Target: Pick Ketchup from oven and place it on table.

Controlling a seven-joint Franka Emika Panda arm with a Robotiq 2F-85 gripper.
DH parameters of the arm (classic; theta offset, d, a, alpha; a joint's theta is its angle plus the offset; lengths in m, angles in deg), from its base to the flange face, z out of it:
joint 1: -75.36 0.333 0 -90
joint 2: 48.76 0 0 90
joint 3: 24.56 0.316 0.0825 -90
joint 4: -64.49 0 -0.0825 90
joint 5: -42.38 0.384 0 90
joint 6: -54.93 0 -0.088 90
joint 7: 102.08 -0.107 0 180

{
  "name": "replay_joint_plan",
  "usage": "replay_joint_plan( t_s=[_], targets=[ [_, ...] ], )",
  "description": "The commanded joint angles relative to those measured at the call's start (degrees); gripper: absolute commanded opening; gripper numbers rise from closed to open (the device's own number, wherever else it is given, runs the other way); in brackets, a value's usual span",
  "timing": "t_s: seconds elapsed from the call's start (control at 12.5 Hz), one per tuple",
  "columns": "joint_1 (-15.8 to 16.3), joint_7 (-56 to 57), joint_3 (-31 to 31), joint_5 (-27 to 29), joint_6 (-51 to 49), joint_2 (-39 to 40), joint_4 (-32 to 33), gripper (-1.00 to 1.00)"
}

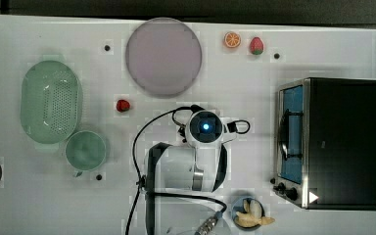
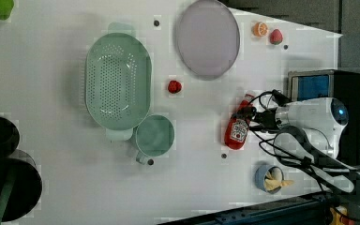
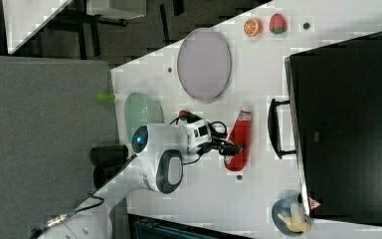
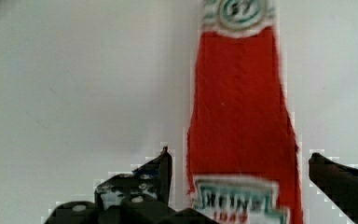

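White table bears the ketchup, lying flat.

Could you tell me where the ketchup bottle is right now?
The ketchup lies flat on the table, out of the oven and left of it in the left view, between the open gripper jaws.

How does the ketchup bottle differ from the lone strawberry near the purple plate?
The ketchup bottle is long and tapered; the strawberry is small and roundish. The bottle carries a white label; the strawberry is plain red. In the wrist view the bottle lies between the open pincer fingers; the strawberry sits apart, nearer the plate. Both are red and rest on the table.
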Motion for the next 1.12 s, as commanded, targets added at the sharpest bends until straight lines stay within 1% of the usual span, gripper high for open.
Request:
replay_joint_plan(
  t_s=[0.08, 0.24, 0.48, 0.56, 0.72, 0.8, 0.96, 1.12],
  targets=[
    [-0.7, -9.9, -1.0, -0.1, -4.4, -9.9, -5.5, 1.0],
    [-0.7, -14.0, -1.1, -0.2, -14.1, -15.6, -10.5, 1.0],
    [-0.8, -17.5, -1.5, -0.2, -30.6, -21.0, -21.9, 1.0],
    [-0.8, -18.8, -1.8, -0.6, -35.7, -21.8, -26.4, 1.0],
    [-0.8, -19.8, -2.0, -3.1, -48.6, -21.9, -34.7, 1.0],
    [-0.8, -20.5, -2.2, -4.1, -53.1, -21.7, -38.3, 1.0],
    [-0.8, -21.0, -2.5, -4.3, -60.3, -21.8, -43.3, 1.0],
    [-0.8, -21.0, -2.6, -4.3, -61.2, -21.8, -46.4, 1.0]
  ],
)
